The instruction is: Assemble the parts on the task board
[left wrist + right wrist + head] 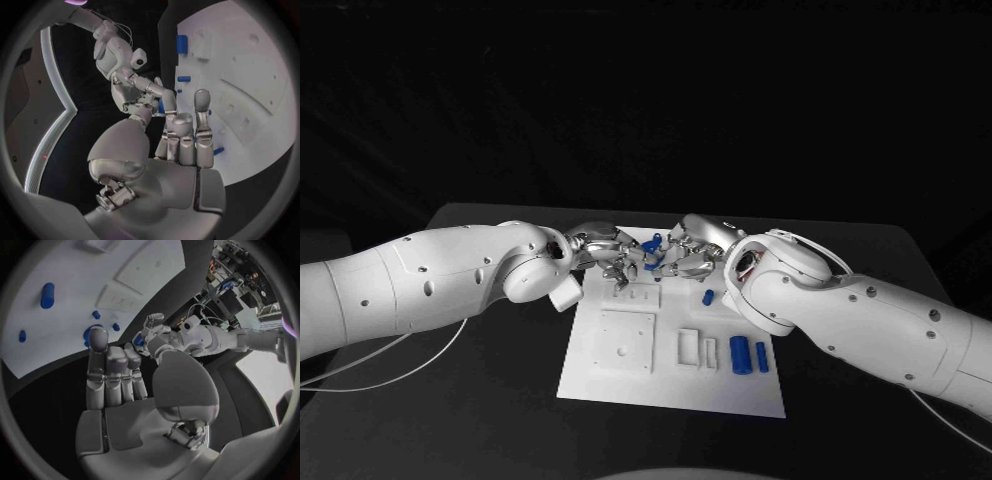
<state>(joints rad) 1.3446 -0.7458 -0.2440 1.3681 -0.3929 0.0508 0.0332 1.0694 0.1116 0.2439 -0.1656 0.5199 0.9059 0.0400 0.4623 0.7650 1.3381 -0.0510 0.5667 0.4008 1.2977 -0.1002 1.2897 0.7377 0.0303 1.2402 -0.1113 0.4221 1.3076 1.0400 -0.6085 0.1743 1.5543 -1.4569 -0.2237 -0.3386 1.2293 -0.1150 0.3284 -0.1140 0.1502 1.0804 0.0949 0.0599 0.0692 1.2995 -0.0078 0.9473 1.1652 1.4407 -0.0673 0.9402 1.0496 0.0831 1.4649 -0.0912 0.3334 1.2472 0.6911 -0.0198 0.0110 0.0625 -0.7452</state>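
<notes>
The white task board (626, 375) lies in the middle of the table. My left hand (606, 250) and right hand (687, 252) meet fingertip to fingertip over its far end. A small blue part (651, 244) sits between them, with fingers of both hands closed on it. The left wrist view has that blue part (161, 106) between my left hand (181, 137) and a finger of the right hand (134, 85). In the right wrist view the blue part (139, 340) lies between my right hand (112, 372) and the left hand (156, 332).
Two blue cylinders (740, 355) (762, 357) stand side by side near the board's right edge, and a small blue piece (708, 296) sits further back. A blue ring (92, 332) lies just past my right fingertips. Thin cables (387, 360) trail over the table at the left.
</notes>
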